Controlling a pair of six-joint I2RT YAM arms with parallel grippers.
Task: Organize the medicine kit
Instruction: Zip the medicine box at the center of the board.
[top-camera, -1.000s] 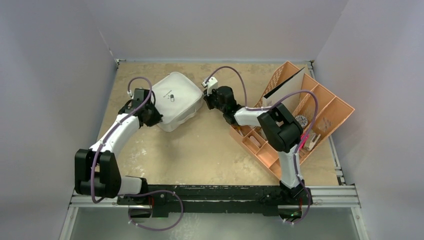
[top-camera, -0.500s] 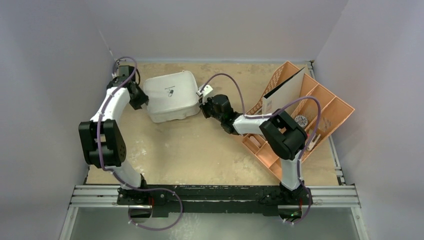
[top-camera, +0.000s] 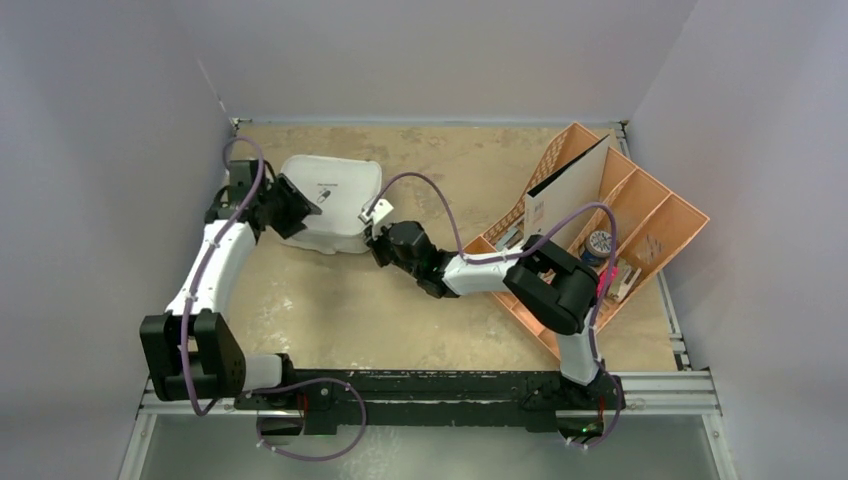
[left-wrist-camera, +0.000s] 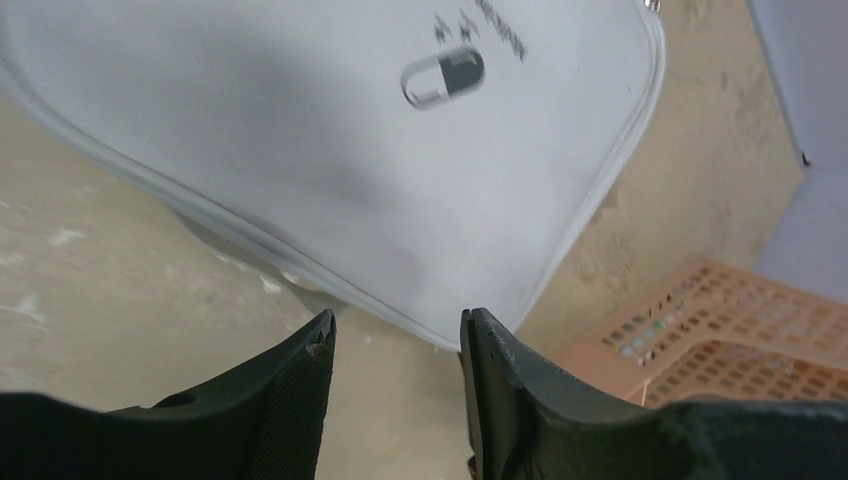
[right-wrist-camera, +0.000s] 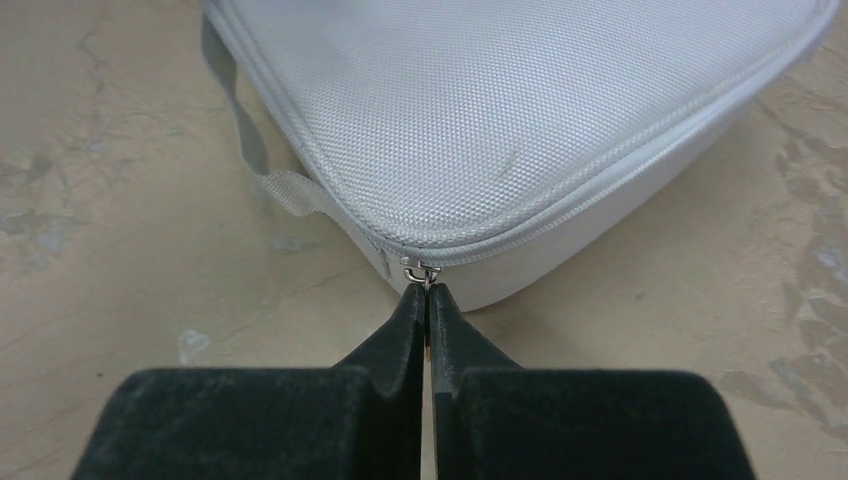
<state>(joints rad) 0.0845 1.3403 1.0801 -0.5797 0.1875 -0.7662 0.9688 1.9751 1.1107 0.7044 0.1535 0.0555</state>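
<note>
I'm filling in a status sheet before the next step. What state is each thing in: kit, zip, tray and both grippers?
medicine kit: closed, lid down, lying flat.
zipper pull: at a corner of the kit, pinched.
right gripper: jaws shut on the zipper pull.
left gripper: jaws open, nothing between them.
orange tray: partly filled, some compartments bare.

We get soft, even light from above, without glare. The medicine kit (left-wrist-camera: 300, 150) throws a faint shadow onto the counter (left-wrist-camera: 120, 300). Close up, the left claw (left-wrist-camera: 397, 330) looks slightly soft.
</note>
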